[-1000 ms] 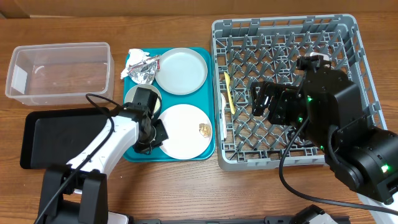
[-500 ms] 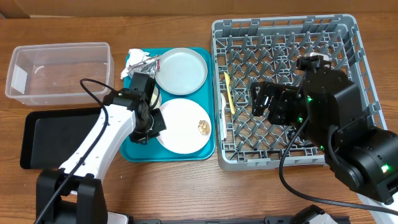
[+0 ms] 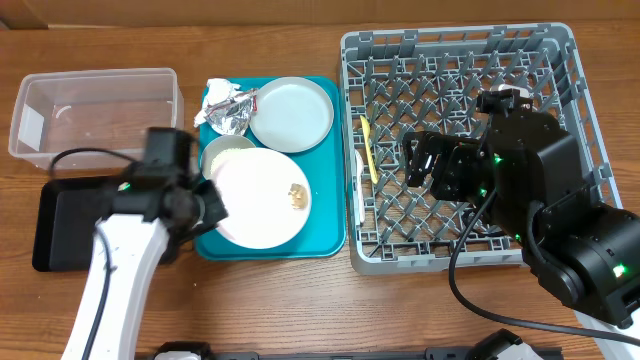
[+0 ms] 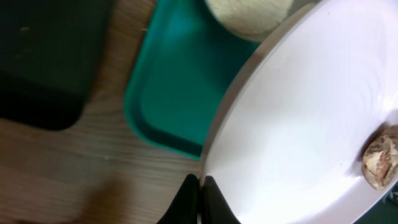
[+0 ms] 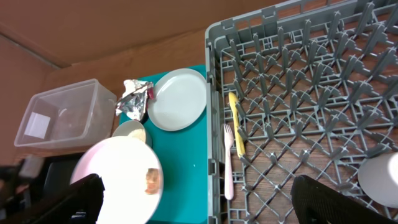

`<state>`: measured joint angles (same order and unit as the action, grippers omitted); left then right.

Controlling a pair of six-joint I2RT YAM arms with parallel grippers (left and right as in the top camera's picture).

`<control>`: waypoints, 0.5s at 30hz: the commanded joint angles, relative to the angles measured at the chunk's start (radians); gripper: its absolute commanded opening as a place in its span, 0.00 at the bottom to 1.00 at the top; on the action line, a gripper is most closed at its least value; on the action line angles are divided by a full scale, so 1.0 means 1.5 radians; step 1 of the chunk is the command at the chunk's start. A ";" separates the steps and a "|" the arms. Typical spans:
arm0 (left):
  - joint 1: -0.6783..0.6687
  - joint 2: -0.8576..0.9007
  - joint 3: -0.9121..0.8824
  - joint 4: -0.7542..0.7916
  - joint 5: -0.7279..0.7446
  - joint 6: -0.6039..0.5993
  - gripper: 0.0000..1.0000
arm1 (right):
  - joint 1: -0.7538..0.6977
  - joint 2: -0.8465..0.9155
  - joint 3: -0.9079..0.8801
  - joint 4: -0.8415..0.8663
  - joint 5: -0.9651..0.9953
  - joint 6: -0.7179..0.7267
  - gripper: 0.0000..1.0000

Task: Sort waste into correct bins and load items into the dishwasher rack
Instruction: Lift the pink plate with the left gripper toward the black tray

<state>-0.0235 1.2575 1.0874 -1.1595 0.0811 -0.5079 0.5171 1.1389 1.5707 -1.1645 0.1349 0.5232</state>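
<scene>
My left gripper (image 4: 200, 186) is shut on the rim of the whitish-pink plate (image 3: 262, 198), held lifted and tilted over the teal tray (image 3: 325, 215). A brown food morsel (image 3: 297, 194) lies on the plate, also in the left wrist view (image 4: 380, 164). The small grey bowl with rice (image 3: 224, 152) sits just behind the plate. The foil wrapper and white napkin (image 3: 228, 106) and the pale grey plate (image 3: 291, 113) lie at the tray's back. My right gripper (image 3: 425, 160) is open over the grey rack (image 3: 455, 60). A yellow utensil (image 3: 368, 145) and a white one (image 3: 360, 190) lie at the rack's left side.
The clear tub (image 3: 95, 115) stands at the back left. The black tray (image 3: 90, 220) lies in front of it, left of the teal tray. A white cup (image 5: 380, 180) shows at the right wrist view's right edge, in the rack.
My left gripper has lifted the whitish-pink plate by its rim and carried it left and up off the tray floor. The left arm swung left. The right arm has not moved.
</scene>
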 commanded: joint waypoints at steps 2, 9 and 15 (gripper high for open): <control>0.114 -0.084 0.019 -0.051 -0.038 0.045 0.04 | -0.002 -0.003 0.008 0.002 0.002 0.004 1.00; 0.285 -0.113 0.019 -0.087 -0.113 0.080 0.04 | -0.002 -0.003 0.008 0.001 0.002 0.004 1.00; 0.378 -0.113 0.019 -0.089 -0.101 0.079 0.04 | -0.002 -0.003 0.008 0.002 0.002 0.004 1.00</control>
<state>0.4843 1.1019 1.0893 -1.2900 -0.0547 -0.4107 0.5167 1.1389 1.5707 -1.1648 0.1349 0.5240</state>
